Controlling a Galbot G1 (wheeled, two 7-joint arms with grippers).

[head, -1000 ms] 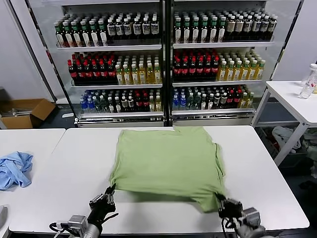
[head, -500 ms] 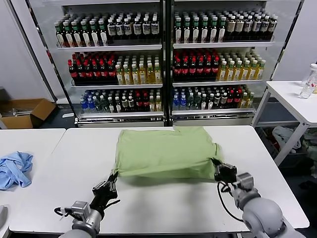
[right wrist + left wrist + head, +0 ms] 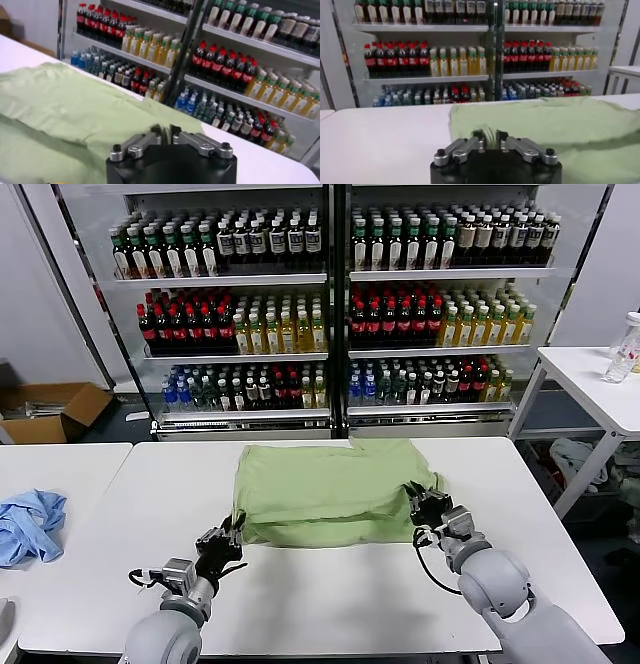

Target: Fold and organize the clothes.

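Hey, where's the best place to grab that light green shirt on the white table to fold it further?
Probably the near hem corners of the light green soft fabric shirt, approached from the robot's side. That edge is lifted and doubled toward the shelves, and the left gripper and right gripper are letting go of it at its two ends, above the white table.

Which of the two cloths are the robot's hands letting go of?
The big light green shirt on the middle white table. Both the left gripper and right gripper are letting go of it. The small crumpled light blue cloth lies untouched, far left.
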